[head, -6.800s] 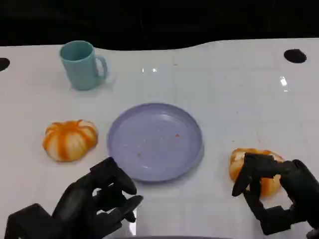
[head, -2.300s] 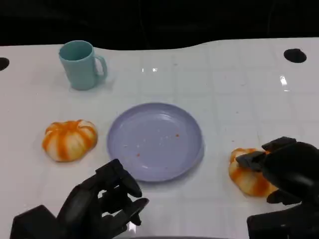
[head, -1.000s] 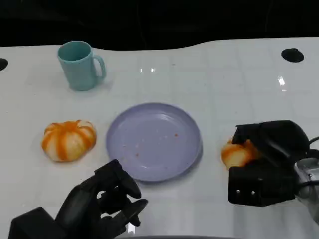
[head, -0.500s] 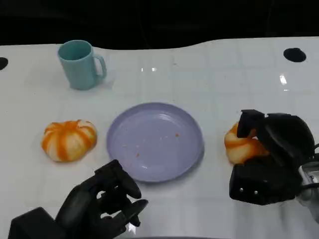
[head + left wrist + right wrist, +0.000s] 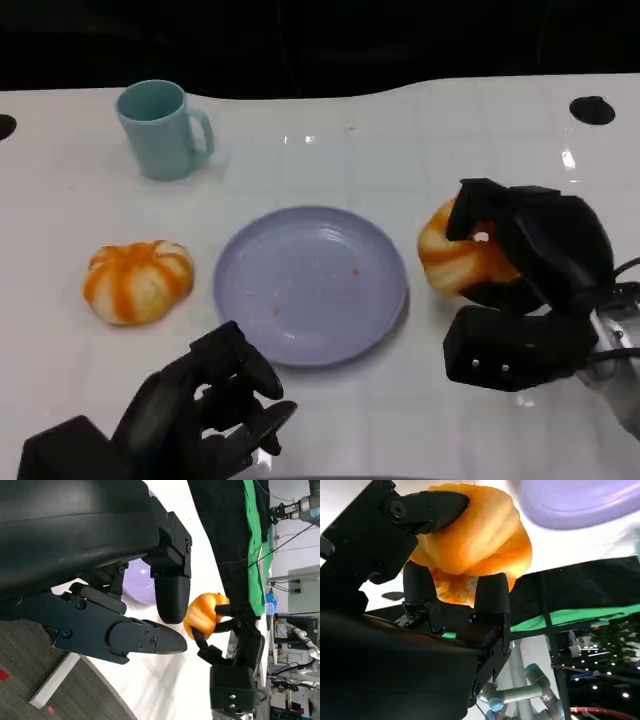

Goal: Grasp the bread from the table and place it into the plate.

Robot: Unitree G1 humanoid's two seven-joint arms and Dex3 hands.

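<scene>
White tabletop [image 5: 330,150] spans the head view under a dark backdrop. At right of centre, the right hand [image 5: 530,270] grips a bread [image 5: 455,258], its fingers [image 5: 490,597] wrapped around the orange bun, just right of the plate [image 5: 311,284], whose rim is near but apart. A second bread [image 5: 139,280] lies at left. A teal mug [image 5: 162,129] stands at upper left. At lower left, the left hand [image 5: 190,415] holds nothing, fingers loosely curled and apart.

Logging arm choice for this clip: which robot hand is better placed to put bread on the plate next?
The right robot hand: it already holds a bread beside the plate's rim. The left robot hand holds nothing, apart from the other bread.
</scene>
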